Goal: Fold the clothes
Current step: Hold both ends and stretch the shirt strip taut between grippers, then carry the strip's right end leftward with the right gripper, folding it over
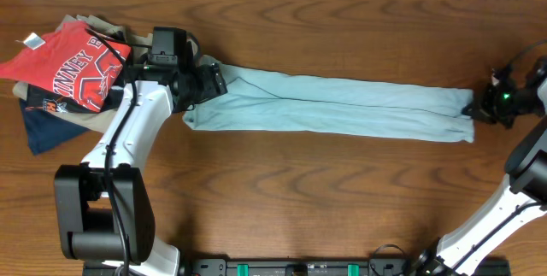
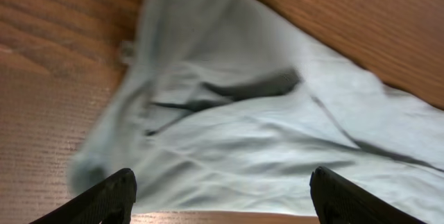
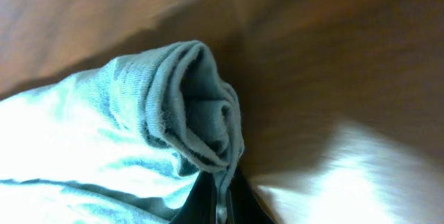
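Pale blue-grey T-shirt (image 1: 342,105) is lying gathered into a long narrow band across the counter (image 1: 299,208), running from 9 o'clock to 3 o'clock in the overhead view. It is sitting near but apart from the pile at 10 o'clock: red shirt (image 1: 81,67), navy garment (image 1: 47,122), khaki garment (image 1: 98,24).

Right tool (image 1: 483,105) is clenched. The rolled-up end of the band at 3 o'clock is being pinched, with several layers showing stacked at the jaws in the right wrist view.

Left tool (image 1: 209,84) is released, jaws spread wide over the 9 o'clock end. Nothing is being gripped there, and contact between fingers and cloth cannot be told.

Handling, as judged:
- Fabric is being read as thin, soft and light, with no stiffness. Draping, sagging and wrinkling are to be expected. Breakage is not being considered a risk.
- Layers are likely sliding over each other and over the wood, so any drag is being expected to shift the whole band.
- Hold is best taken at the outer edge of the 3 o'clock end, with all layers pinched together. A single-layer pinch is being ruled out, since the fold would peel open.
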Robot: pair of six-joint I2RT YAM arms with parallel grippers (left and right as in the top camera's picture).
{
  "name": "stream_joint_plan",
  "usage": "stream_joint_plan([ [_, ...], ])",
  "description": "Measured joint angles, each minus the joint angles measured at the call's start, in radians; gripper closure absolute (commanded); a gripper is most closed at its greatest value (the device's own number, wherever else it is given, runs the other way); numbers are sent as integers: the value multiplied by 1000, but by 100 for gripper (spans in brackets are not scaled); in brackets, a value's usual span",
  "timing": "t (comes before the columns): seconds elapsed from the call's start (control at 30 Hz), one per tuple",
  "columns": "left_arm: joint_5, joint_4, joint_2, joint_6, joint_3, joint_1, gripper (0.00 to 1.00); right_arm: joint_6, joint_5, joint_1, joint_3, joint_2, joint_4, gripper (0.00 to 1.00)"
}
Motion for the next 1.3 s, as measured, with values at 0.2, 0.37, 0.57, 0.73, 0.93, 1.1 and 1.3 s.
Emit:
stream_joint_plan([
  [0.2, 0, -14, 0, 0, 0, 0, 18, -19, 76, -35, 69, -7, -46, 99],
  [0.37, 0, -13, 0, 0, 0, 0, 18, -70, 97, 4, 76, -53, -94, 99],
  [0.57, 0, -13, 0, 0, 0, 0, 18, -68, 90, 149, 81, -126, -143, 99],
  [0.73, 0, -13, 0, 0, 0, 0, 18, -14, 82, 298, 84, -139, -168, 99],
  [0.93, 0, -13, 0, 0, 0, 0, 18, 73, 78, 476, 84, -139, -158, 99],
  [1.1, 0, -13, 0, 0, 0, 0, 18, 131, 78, 589, 84, -139, -129, 99],
  [1.3, 0, -14, 0, 0, 0, 0, 18, 173, 81, 688, 84, -139, -117, 99],
])
